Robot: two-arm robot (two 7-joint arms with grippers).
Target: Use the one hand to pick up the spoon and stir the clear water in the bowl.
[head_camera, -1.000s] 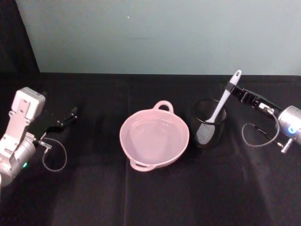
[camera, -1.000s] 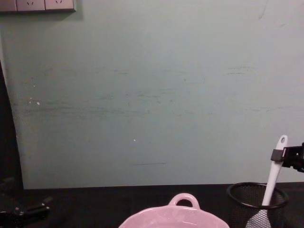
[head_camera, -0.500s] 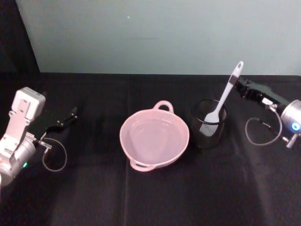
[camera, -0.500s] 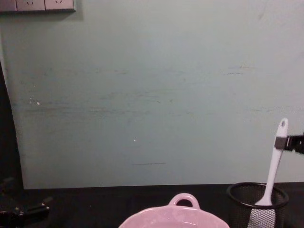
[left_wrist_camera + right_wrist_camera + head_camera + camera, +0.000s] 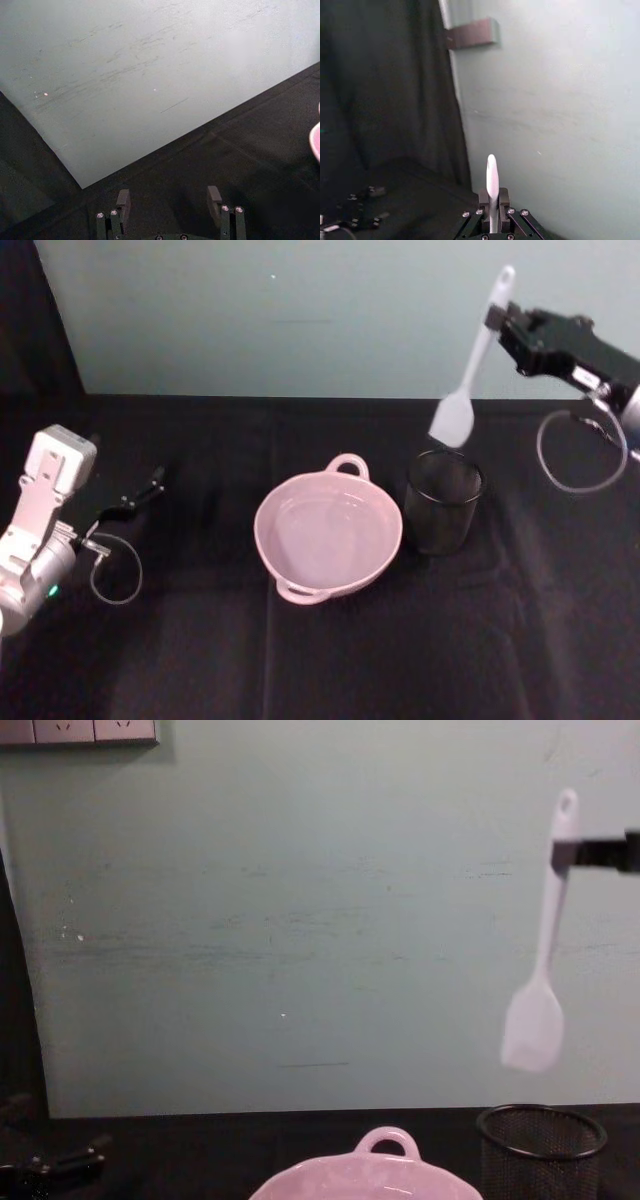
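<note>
My right gripper (image 5: 494, 318) is raised high at the right, shut on the upper handle of the white spoon (image 5: 470, 365). The spoon (image 5: 541, 970) hangs almost upright in the air, with its flat head above the black mesh cup (image 5: 443, 502) and clear of its rim. In the right wrist view the spoon (image 5: 491, 187) stands edge-on between the shut fingers of the right gripper (image 5: 491, 199). The pale pink bowl (image 5: 260, 525) sits mid-table, to the left of the cup, with faintly glinting clear water (image 5: 325, 540) inside. My left gripper (image 5: 152, 483) rests open at the far left.
The mesh cup (image 5: 541, 1148) stands just right of the bowl (image 5: 385, 1175) on the black tablecloth. A pale green wall closes off the back of the table. The left gripper (image 5: 169, 200) lies low over the cloth with nothing between its fingers.
The right gripper has risen steeply with the spoon, lifting its head out of the mesh cup and into the air above it. The left arm has not moved.
</note>
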